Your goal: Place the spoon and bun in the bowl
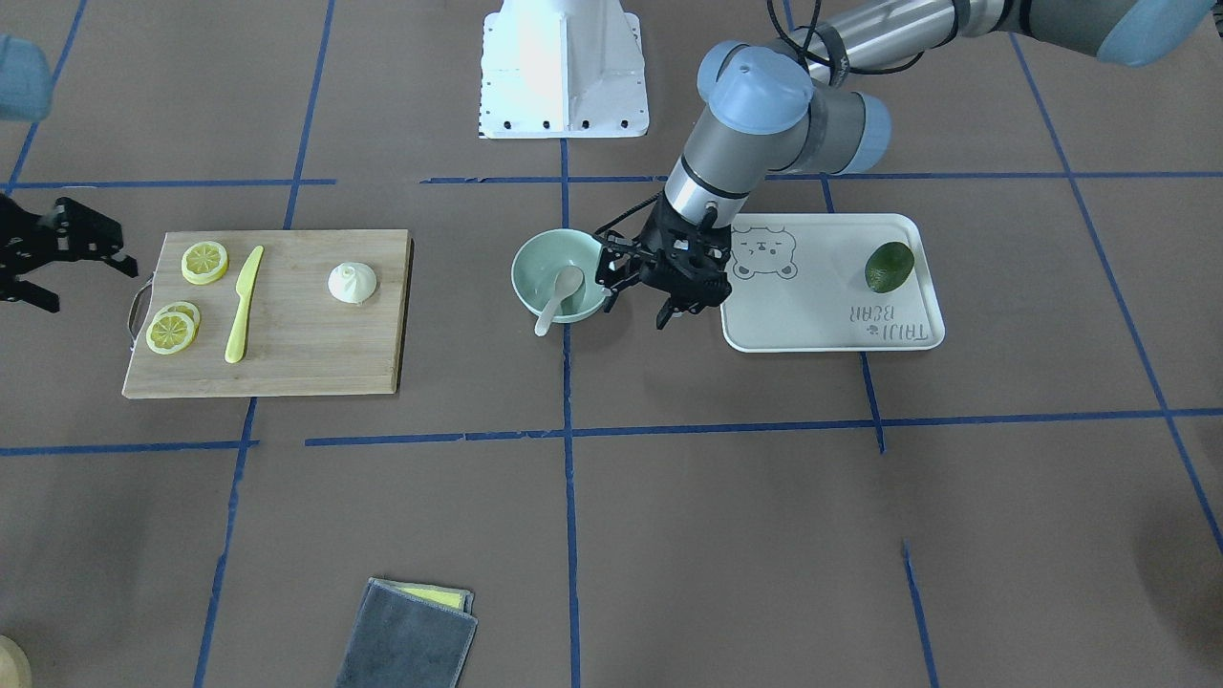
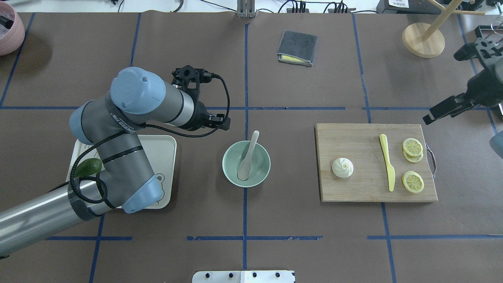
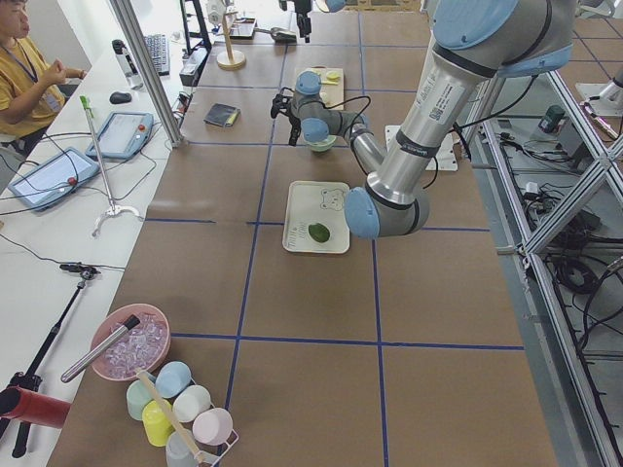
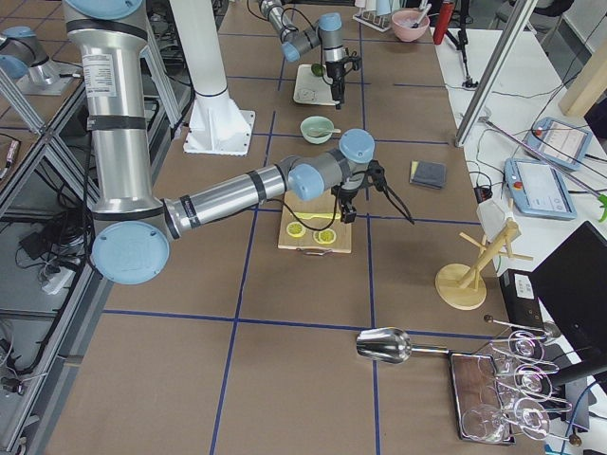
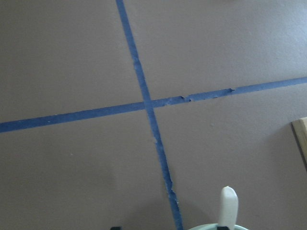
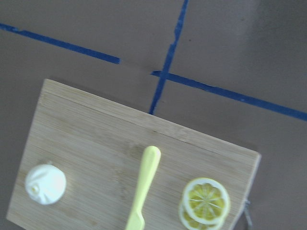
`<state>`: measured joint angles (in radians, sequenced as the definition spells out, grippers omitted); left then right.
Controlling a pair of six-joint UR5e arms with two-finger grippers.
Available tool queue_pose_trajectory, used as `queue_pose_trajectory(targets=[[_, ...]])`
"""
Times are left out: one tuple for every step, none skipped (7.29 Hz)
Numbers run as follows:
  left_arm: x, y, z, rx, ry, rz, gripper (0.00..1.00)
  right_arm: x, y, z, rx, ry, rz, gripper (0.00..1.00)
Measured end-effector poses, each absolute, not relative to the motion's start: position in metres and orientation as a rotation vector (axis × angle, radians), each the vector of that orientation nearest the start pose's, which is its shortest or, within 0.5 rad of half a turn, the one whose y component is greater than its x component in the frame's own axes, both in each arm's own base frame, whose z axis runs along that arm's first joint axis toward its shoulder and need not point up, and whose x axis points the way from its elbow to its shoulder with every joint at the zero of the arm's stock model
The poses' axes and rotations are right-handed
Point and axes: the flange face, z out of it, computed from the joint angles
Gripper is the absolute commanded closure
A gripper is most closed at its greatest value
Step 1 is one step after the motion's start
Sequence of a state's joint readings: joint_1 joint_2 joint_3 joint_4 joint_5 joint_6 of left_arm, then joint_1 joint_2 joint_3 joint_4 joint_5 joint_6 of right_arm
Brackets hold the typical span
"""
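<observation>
The pale spoon (image 1: 559, 295) lies in the mint-green bowl (image 1: 528, 281), scoop down and handle over the rim; it also shows in the overhead view, spoon (image 2: 247, 157) in bowl (image 2: 232, 175). The handle tip (image 5: 228, 205) shows in the left wrist view. The white bun (image 1: 353, 283) sits on the wooden cutting board (image 1: 306, 363), also seen overhead (image 2: 342, 168) and in the right wrist view (image 6: 45, 184). My left gripper (image 1: 635, 313) hangs open and empty just beside the bowl, toward the tray. My right gripper (image 1: 91, 289) is open and empty, beyond the board's handle end.
A yellow knife (image 1: 245, 304) and lemon slices (image 1: 204, 262) lie on the board. A white tray (image 1: 822, 330) with an avocado (image 1: 889, 266) sits beside my left gripper. A grey cloth (image 1: 406, 640) lies at the operators' side. The robot base (image 1: 562, 67) is behind the bowl.
</observation>
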<state>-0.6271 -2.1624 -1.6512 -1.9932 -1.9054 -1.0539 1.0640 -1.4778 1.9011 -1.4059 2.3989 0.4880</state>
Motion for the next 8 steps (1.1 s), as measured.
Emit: queue_pose_trajectory(targets=[[0.457, -0.49, 0.237, 0.359, 1.033, 0.114, 0.28, -0.255, -0.464, 0.393, 0.104, -0.964, -0.181, 0.03], [0.426, -0.497, 0.25, 0.392, 0.999, 0.144, 0.27, -0.311, -0.441, 0.37, 0.111, -0.959, -0.108, 0.06], [0.4, -0.498, 0.26, 0.42, 0.978, 0.164, 0.27, -0.358, -0.415, 0.358, 0.115, -0.95, -0.061, 0.08], [0.385, -0.496, 0.264, 0.436, 0.97, 0.169, 0.27, -0.387, -0.394, 0.358, 0.111, -0.935, -0.043, 0.08], [0.378, -0.496, 0.265, 0.442, 0.967, 0.167, 0.24, -0.404, -0.382, 0.364, 0.1, -0.918, -0.041, 0.08], [0.375, -0.496, 0.264, 0.444, 0.968, 0.162, 0.24, -0.413, -0.379, 0.372, 0.089, -0.902, -0.039, 0.08], [0.374, -0.496, 0.263, 0.446, 0.969, 0.158, 0.23, -0.42, -0.38, 0.38, 0.08, -0.888, -0.037, 0.09], [0.374, -0.496, 0.263, 0.447, 0.97, 0.155, 0.23, -0.423, -0.381, 0.383, 0.077, -0.883, -0.035, 0.14]])
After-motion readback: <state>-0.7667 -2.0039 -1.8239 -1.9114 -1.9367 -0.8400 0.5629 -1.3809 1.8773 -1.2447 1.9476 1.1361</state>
